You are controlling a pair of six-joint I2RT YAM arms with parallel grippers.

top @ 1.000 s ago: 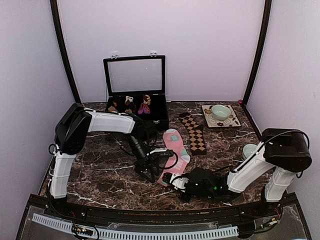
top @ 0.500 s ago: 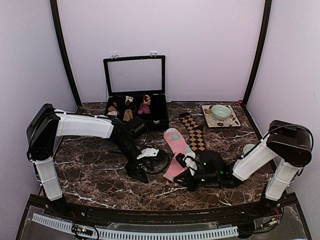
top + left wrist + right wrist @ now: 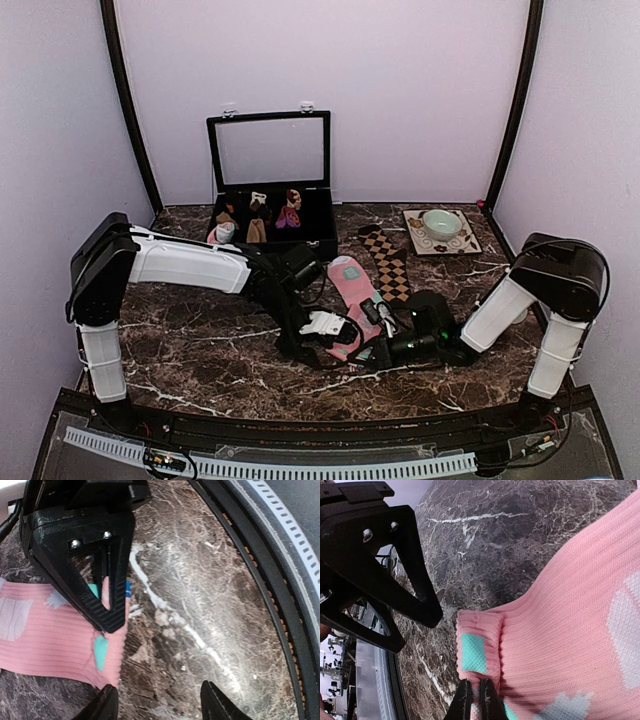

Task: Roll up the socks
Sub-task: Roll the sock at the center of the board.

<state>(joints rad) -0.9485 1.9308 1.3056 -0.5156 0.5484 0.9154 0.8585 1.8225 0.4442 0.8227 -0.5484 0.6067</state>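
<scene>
The pink sock (image 3: 352, 287) with mint and white marks lies in the middle of the marble table. The brown sock with tan checks (image 3: 388, 263) lies flat just right of it. My right gripper (image 3: 376, 322) is shut on the pink sock's near end; in the right wrist view the gripper (image 3: 476, 700) pinches the cuff (image 3: 479, 647), which is folded back over the sock. My left gripper (image 3: 336, 329) is open and empty right beside that end. In the left wrist view the gripper (image 3: 160, 705) hovers over bare marble, with the pink sock (image 3: 55, 635) to its left.
An open black case (image 3: 322, 236) holding several small sock bundles stands at the back. A patterned tile with a mint bowl (image 3: 441, 222) sits at back right. The table's front rail (image 3: 280, 555) runs close to my left gripper.
My left arm has swung right to the pink sock's near end. My right gripper has moved away from the front edge with the cuff, folding it over the sock.
</scene>
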